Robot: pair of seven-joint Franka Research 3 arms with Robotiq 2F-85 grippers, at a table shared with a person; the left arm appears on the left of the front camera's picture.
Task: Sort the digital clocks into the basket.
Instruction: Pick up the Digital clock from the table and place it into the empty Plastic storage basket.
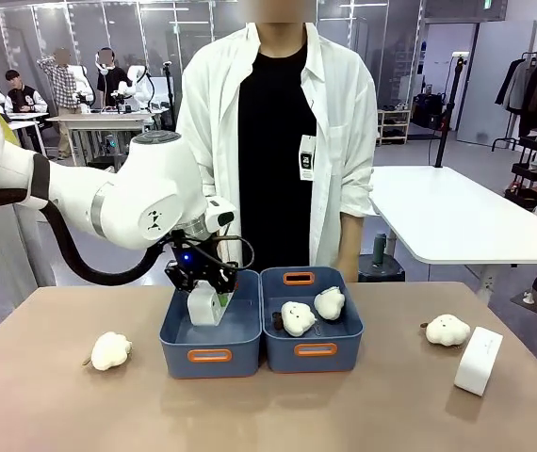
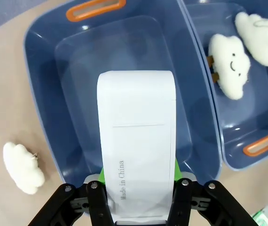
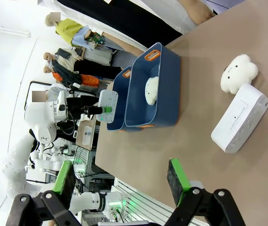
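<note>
The left gripper [image 2: 138,190], clamped on one digital clock [image 2: 136,136], holds it on end over the basket [image 2: 42,99] toward the table's far edge, so letting go here may topple it against the rim.

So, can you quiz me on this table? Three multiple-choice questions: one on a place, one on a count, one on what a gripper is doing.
1. Where is the loose clock?
A) in a basket
B) on the table, at the right
C) in the person's hand

2. How many plush toys lie in the right basket?
A) none
B) four
C) two

3. The left gripper is:
A) shut on a clock
B) open and empty
C) shut on a plush toy

Answers: 1 B, it stands there beside a plush toy. 2 C, two white ones lie inside. 3 A, its pads clamp the white clock over the left basket.
</note>
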